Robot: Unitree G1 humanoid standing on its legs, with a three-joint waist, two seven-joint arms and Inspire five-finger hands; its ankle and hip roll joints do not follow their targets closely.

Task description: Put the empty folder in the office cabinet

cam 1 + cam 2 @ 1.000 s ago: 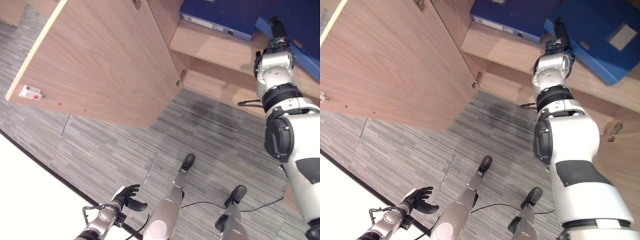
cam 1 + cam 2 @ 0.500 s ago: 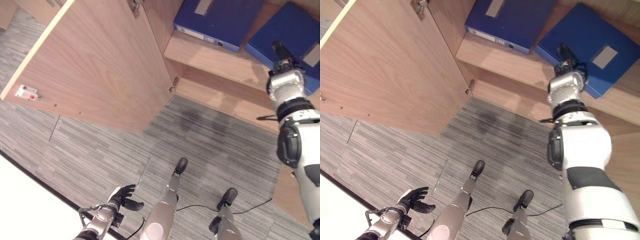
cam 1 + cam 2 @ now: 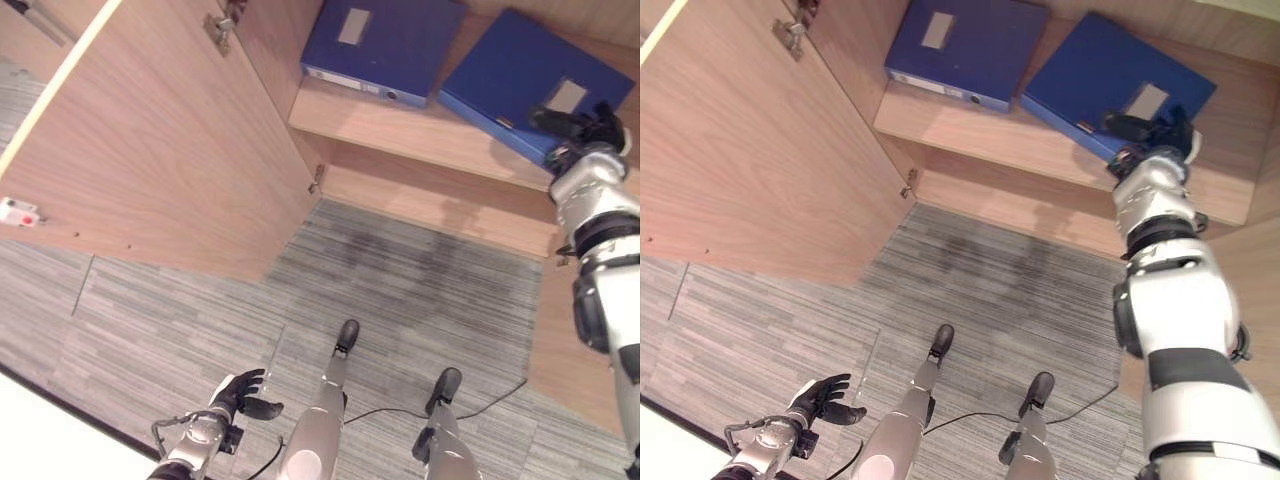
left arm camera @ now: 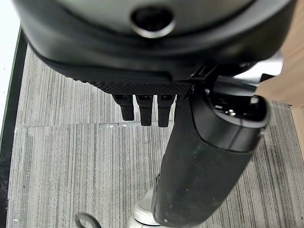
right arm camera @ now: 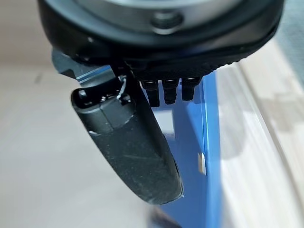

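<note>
Risks, left to right: cabinet door, standing wide open and well apart from both arms, probably no obstacle unless swung back toward the shelf; left hand, low above the floor, fingers relaxed and spread, grasping nothing, idle. To the right, on the shelf, task folder lying flat but askew to the shelf front, one corner close to the lip. At its near edge, right hand, fingers straight and thumb extended in the right wrist view, curled round nothing, apparently resting on or just over the blue cover; contact not certain. Likeliest failure: an off-centre push, turning the folder instead of sliding it inward, or leaving a corner proud of the lip, free to tip to the floor or to foul the door on closing. Second hazard: drift leftward into the neighbouring folder, shoving it along the shelf. Containers: office cabinet, door open, one shelf in view, holding two blue folders laid flat, just beside each other, touching or not impossible to tell.
</note>
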